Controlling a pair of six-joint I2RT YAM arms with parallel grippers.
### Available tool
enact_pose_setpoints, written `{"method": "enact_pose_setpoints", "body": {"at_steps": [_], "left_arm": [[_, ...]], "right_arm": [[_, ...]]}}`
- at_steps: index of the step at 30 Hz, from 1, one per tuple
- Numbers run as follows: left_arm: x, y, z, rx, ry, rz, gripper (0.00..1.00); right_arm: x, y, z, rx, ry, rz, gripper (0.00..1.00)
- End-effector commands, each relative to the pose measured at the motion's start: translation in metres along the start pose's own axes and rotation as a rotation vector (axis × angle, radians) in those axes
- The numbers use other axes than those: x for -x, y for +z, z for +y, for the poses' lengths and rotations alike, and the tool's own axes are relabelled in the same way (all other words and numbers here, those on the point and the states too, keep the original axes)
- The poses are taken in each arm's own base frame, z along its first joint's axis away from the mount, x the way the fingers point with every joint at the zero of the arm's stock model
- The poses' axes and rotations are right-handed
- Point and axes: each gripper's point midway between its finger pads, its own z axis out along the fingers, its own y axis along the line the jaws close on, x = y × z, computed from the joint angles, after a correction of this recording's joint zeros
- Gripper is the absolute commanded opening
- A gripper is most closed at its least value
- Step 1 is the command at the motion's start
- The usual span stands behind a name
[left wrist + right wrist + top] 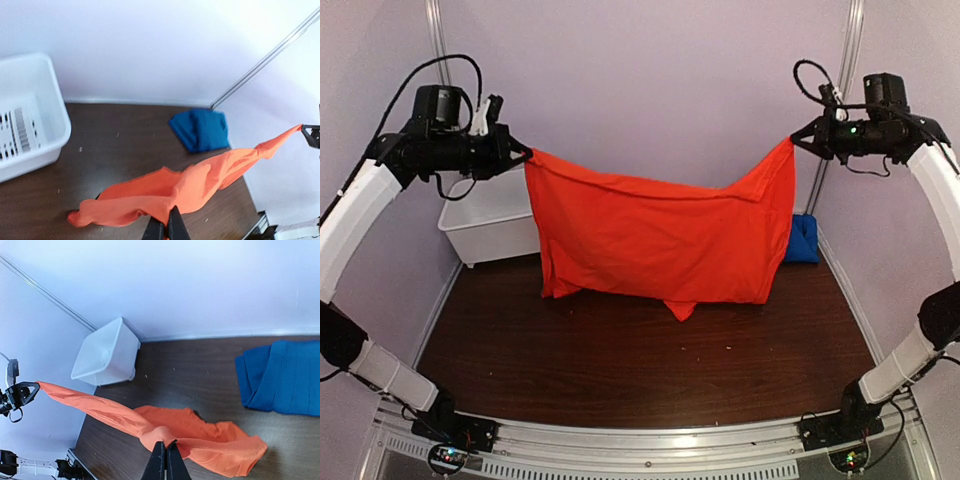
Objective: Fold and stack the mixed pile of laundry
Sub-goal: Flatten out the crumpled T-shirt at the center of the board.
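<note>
The orange-red T-shirt [660, 240] hangs spread between both arms high above the dark table, its lower edge near the table top. My left gripper [525, 155] is shut on its upper left corner, and the right gripper [795, 140] is shut on the upper right corner. From the left wrist the T-shirt [165, 192] runs from my left gripper [166, 222] toward the far arm. From the right wrist the T-shirt [195, 432] bunches at my right gripper [166, 455]. The blue garment [803, 240] lies folded at the back right, also visible as a folded blue garment [200, 130] and blue garment [282, 382].
A white plastic bin [485, 230] stands at the back left of the table against the wall; the same bin [25, 120] shows a slotted bottom, and this bin [107, 357] sits in the corner. Metal frame posts [850, 50] rise behind.
</note>
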Motion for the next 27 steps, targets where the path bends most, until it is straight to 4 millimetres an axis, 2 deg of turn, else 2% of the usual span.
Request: {"method": "enact_pose_setpoints", "body": {"at_steps": [1,4,6,8,16,18,23,27], "left_arm": [[0.092,-0.059,-0.052,-0.105,0.088,-0.246,0.0],[0.127,-0.096,-0.09,-0.186,0.149,-0.347,0.0],[0.136,-0.11,-0.105,-0.233,0.17,-0.383,0.0],[0.136,-0.112,-0.109,-0.255,0.168,-0.383,0.0],[0.124,-0.119,-0.108,-0.256,0.171,-0.366,0.0],[0.122,-0.122,-0.113,-0.285,0.192,-0.362,0.0],[0.117,-0.148,-0.127,-0.346,0.201,-0.399,0.0],[0.098,-0.177,-0.14,-0.412,0.194,-0.389,0.0]], "right_arm": [[0.088,-0.079,0.069,0.088,-0.112,-0.256,0.0],[0.125,-0.121,0.104,0.176,-0.134,-0.406,0.0],[0.135,-0.134,0.121,0.249,-0.127,-0.461,0.0],[0.137,-0.141,0.13,0.294,-0.127,-0.485,0.0],[0.127,-0.156,0.13,0.236,-0.166,-0.503,0.0],[0.126,-0.159,0.132,0.236,-0.17,-0.508,0.0],[0.115,-0.191,0.152,0.257,-0.205,-0.556,0.0],[0.093,-0.228,0.173,0.283,-0.241,-0.597,0.0]]}}
